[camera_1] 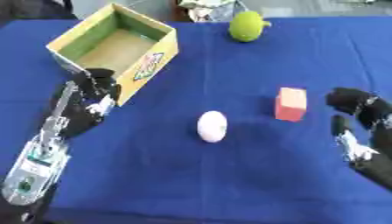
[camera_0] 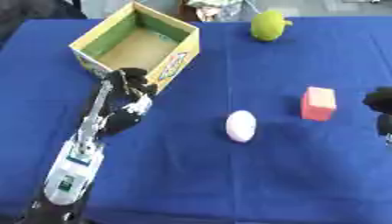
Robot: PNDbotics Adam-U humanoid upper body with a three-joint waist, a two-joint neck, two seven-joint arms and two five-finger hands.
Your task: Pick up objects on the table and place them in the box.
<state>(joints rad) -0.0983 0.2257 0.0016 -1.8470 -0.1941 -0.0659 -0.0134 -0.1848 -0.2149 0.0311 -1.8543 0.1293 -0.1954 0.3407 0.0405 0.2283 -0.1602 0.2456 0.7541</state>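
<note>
1. The left hand (camera_0: 126,103) comes in from the lower left, its fingers curled and holding nothing, its fingertips just beside the box's near corner
2. The right hand (camera_1: 360,120) shows at the right edge with fingers bent inward, apart from every object, nothing in it
3. A white egg-shaped object (camera_0: 240,126) lies on the blue table (camera_0: 306,175), mid-scene
4. A red block (camera_0: 318,103) stands just right of it, near the right hand
5. The open cardboard box (camera_0: 180,48) sits far left
6. A green fruit-like object (camera_0: 268,25) rests at the far edge
</note>
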